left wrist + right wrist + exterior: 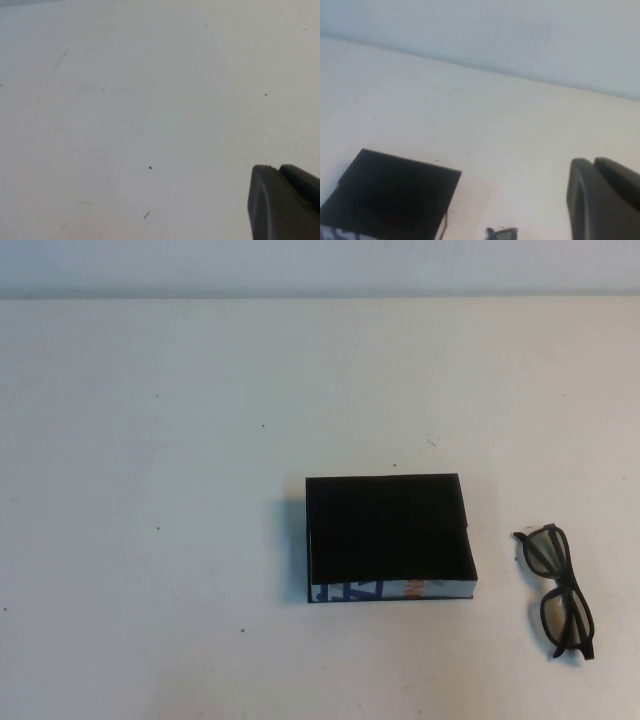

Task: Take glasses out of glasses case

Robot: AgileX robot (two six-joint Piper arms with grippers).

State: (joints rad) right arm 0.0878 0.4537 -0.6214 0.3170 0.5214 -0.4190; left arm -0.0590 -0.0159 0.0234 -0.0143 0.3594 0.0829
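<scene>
The black glasses case (390, 537) lies near the middle of the white table, its white front edge with blue lettering and an orange mark facing me. It also shows in the right wrist view (390, 195). The dark-framed glasses (556, 589) lie folded on the table to the right of the case, apart from it; a corner of them shows in the right wrist view (502, 233). Neither arm appears in the high view. My left gripper (278, 169) is over bare table, fingers together. My right gripper (593, 162) is near the glasses and case, fingers together, holding nothing.
The white table (150, 490) has small dark specks. A pale wall (520, 35) rises behind the far edge.
</scene>
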